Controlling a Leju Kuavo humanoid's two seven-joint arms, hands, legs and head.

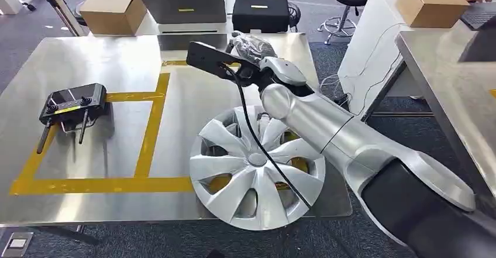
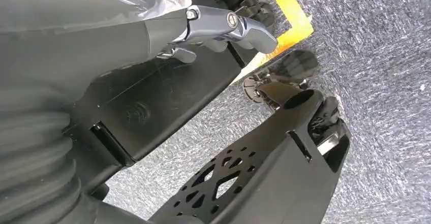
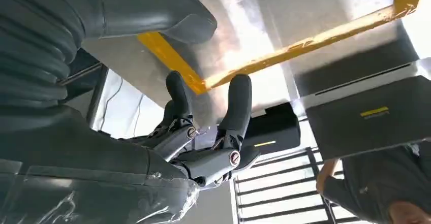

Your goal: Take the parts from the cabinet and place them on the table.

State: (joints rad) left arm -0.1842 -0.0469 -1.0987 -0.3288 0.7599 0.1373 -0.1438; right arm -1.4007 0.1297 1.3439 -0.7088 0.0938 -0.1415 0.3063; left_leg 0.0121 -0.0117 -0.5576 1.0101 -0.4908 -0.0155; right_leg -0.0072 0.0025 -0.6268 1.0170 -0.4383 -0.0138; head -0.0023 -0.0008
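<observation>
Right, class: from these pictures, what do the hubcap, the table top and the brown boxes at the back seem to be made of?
Hubcap: probably silver-painted plastic, given its even satin sheen and moulded spokes; metal cannot be ruled out.
Table top: brushed metal, likely stainless steel, with soft blurred reflections and yellow tape stuck on it.
Boxes: matte brown cardboard with folded edges.

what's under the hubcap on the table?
The silver hubcap lies on the steel table, over yellow tape visible through its openings. The right arm covers its far-right rim.

Silver hubcap (image 1: 257, 167), yellow-taped steel table (image 1: 117, 59)
</observation>
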